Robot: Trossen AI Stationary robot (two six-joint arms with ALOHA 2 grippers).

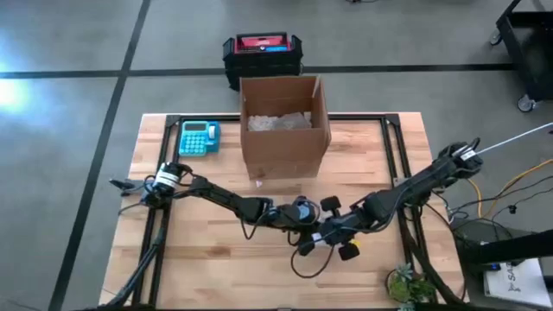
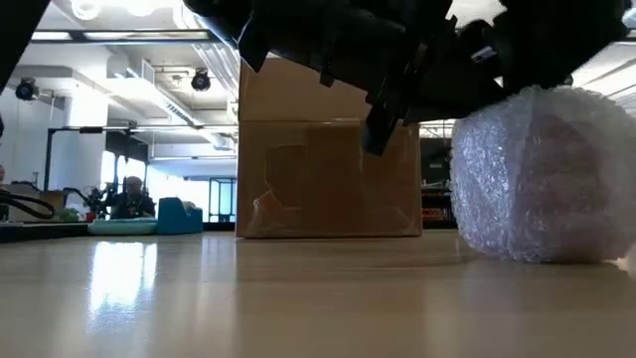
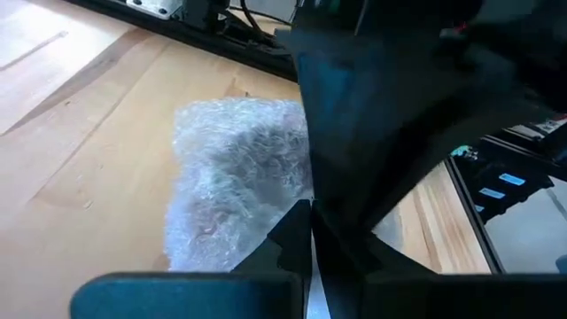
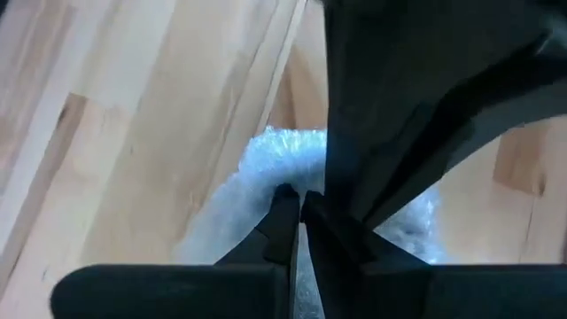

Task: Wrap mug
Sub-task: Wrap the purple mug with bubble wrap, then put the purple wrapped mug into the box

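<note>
A: Item 1, bubble-wrapped mug (image 2: pixel 542 179)?
B: Near table (image 1: pixel 216 268) centre, in front of the cardboard box (image 1: pixel 283 125).
A: Grippers?
B: Left gripper (image 3: pixel 306 232) and right gripper (image 4: pixel 294 208), both clenched on its wrap.

Mug inside bubble wrap (image 2: pixel 545 179)

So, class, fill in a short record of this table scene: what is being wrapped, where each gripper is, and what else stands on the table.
bundle: bubble-wrap bundle resting on the table, near its front middle; the mug shows faintly through the wrap
left gripper: fingers pinched together at the bundle's wrap
right gripper: fingers pinched together at the bundle, meeting the left arm
box: open cardboard box at the back, with wrap inside
calculator: teal calculator left of the box
plant: small plant at the front right edge
</note>
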